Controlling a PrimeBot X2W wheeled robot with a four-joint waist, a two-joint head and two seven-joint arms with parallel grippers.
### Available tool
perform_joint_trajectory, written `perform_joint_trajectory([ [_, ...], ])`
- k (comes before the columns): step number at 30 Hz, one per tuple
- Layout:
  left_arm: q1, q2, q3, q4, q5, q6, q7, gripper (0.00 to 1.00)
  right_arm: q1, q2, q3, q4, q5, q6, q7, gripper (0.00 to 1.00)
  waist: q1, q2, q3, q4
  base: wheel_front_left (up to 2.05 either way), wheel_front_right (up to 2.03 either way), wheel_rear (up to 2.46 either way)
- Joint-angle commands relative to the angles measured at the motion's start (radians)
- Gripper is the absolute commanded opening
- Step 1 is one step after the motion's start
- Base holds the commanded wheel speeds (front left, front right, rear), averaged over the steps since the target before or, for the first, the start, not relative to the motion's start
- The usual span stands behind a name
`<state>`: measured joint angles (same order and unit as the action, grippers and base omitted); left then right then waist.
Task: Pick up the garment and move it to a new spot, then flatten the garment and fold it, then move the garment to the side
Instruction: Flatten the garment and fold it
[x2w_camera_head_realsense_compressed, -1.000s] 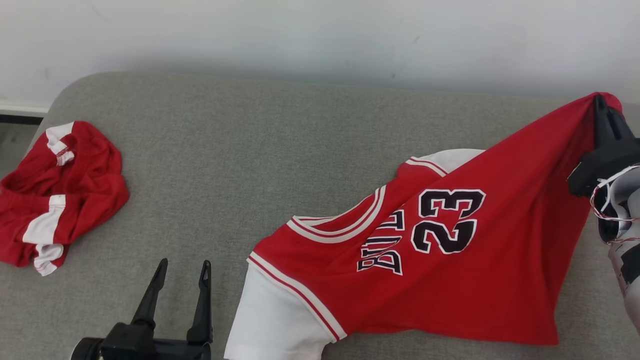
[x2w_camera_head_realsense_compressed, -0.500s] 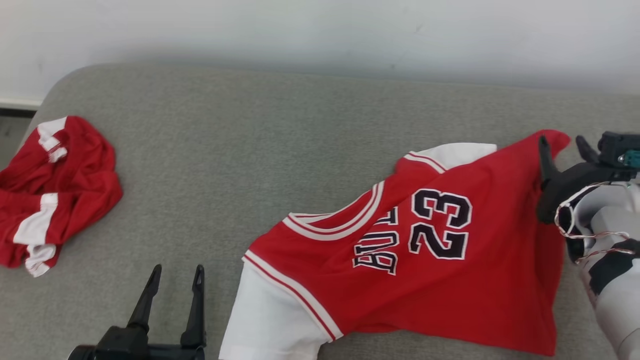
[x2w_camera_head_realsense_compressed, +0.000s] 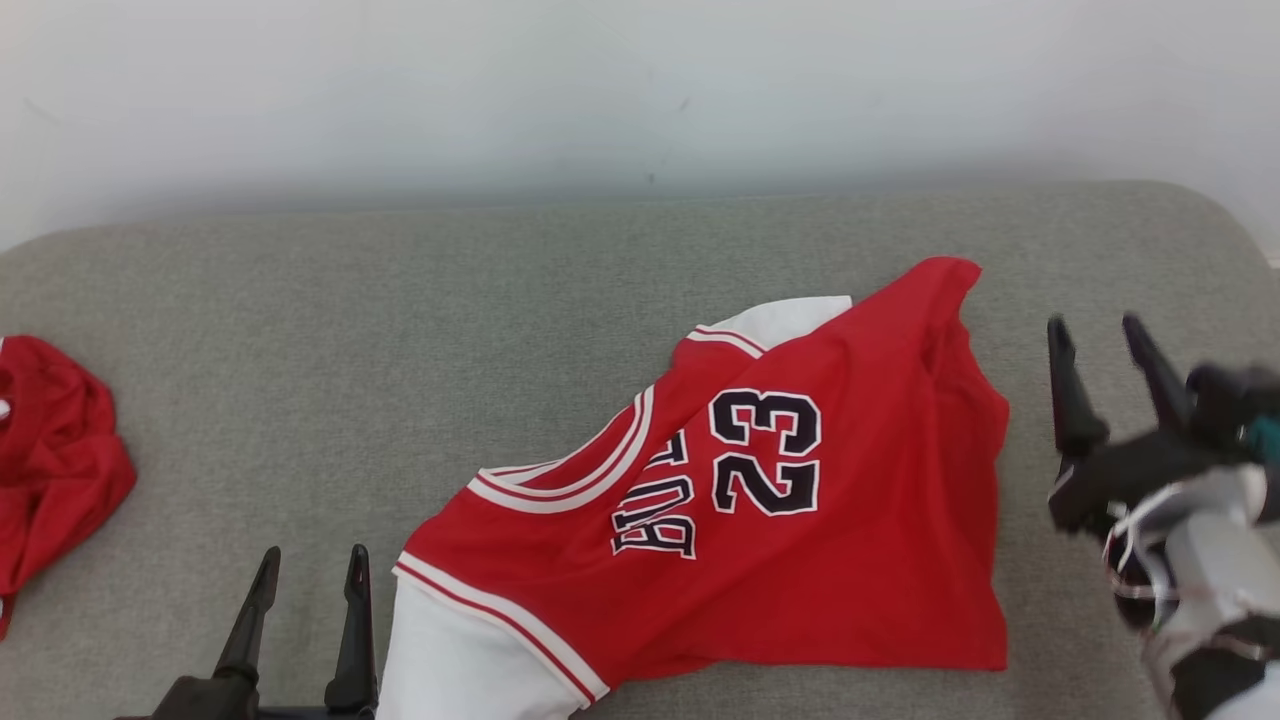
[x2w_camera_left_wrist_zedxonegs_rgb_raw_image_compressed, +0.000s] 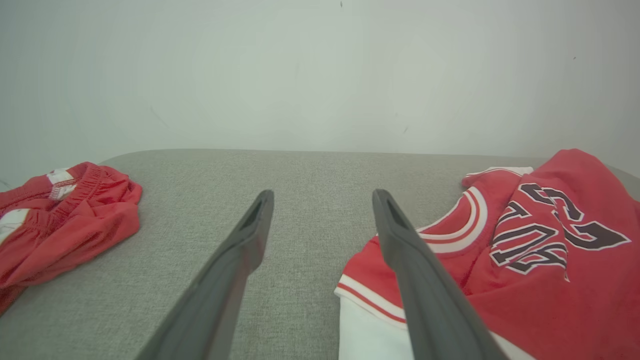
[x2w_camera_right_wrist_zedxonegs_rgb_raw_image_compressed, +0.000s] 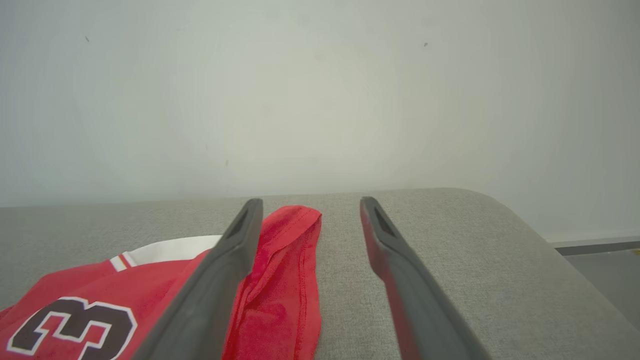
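The garment (x2w_camera_head_realsense_compressed: 760, 500) is a red jersey with white sleeves and a black "23". It lies rumpled on the grey cushion (x2w_camera_head_realsense_compressed: 450, 330), right of centre, and also appears in the left wrist view (x2w_camera_left_wrist_zedxonegs_rgb_raw_image_compressed: 525, 260) and the right wrist view (x2w_camera_right_wrist_zedxonegs_rgb_raw_image_compressed: 280, 280). My right gripper (x2w_camera_head_realsense_compressed: 1098, 345) stands open just right of the jersey's hem, holding nothing. In its own view (x2w_camera_right_wrist_zedxonegs_rgb_raw_image_compressed: 310, 207) the jersey's far corner lies beside the left finger. My left gripper (x2w_camera_head_realsense_compressed: 312, 570) is open at the bottom left, beside the white sleeve, with bare cushion between its fingers (x2w_camera_left_wrist_zedxonegs_rgb_raw_image_compressed: 322, 197).
A second crumpled red-and-white garment (x2w_camera_head_realsense_compressed: 50, 470) lies at the cushion's left end, also in the left wrist view (x2w_camera_left_wrist_zedxonegs_rgb_raw_image_compressed: 60, 215). A pale wall (x2w_camera_head_realsense_compressed: 640, 90) runs behind. The cushion's rounded right edge (x2w_camera_right_wrist_zedxonegs_rgb_raw_image_compressed: 540, 240) drops to the floor.
The right gripper has opened and let go of the jersey's corner, which dropped onto the cushion. That gripper drew back to the right. The head camera has swung right, shifting the whole picture left.
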<state>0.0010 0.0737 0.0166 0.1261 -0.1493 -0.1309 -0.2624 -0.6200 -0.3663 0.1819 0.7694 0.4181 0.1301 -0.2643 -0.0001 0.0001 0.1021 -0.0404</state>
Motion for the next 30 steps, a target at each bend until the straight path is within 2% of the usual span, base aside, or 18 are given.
perform_joint_trajectory([
  [1,0.012,0.002,0.007,-0.007,0.013,0.001,-0.002,1.00,0.071,0.015,-0.023,-0.057,-0.017,0.001,-0.001,1.00,0.0001,-0.0001,-0.010,-0.022,0.00,0.00,0.00],
  [3,0.026,-0.002,0.009,-0.014,0.014,0.001,-0.002,1.00,0.207,0.048,-0.079,-0.159,-0.031,0.001,-0.001,1.00,0.0001,-0.0001,-0.012,-0.030,0.00,0.00,0.00],
  [9,0.042,-0.007,0.013,-0.015,0.014,0.001,-0.002,1.00,0.435,0.127,-0.169,-0.294,-0.062,0.001,-0.001,1.00,0.0001,-0.0001,-0.024,-0.037,0.00,0.00,0.00],
  [15,0.036,-0.010,0.005,-0.017,0.011,0.001,-0.002,1.00,0.590,0.189,-0.148,-0.318,-0.092,0.001,-0.001,1.00,0.0001,-0.0001,-0.028,-0.025,0.00,0.00,0.00],
  [21,0.042,-0.011,-0.005,-0.019,0.010,0.001,-0.002,1.00,0.643,0.199,-0.106,-0.282,-0.089,0.001,-0.001,1.00,0.0001,-0.0001,-0.031,-0.011,0.00,0.00,0.00],
  [30,0.058,-0.013,-0.002,-0.008,0.005,0.001,-0.002,1.00,0.622,0.198,-0.127,-0.253,-0.074,0.001,-0.001,1.00,0.0001,-0.0001,-0.049,-0.004,0.00,0.00,0.00],
])
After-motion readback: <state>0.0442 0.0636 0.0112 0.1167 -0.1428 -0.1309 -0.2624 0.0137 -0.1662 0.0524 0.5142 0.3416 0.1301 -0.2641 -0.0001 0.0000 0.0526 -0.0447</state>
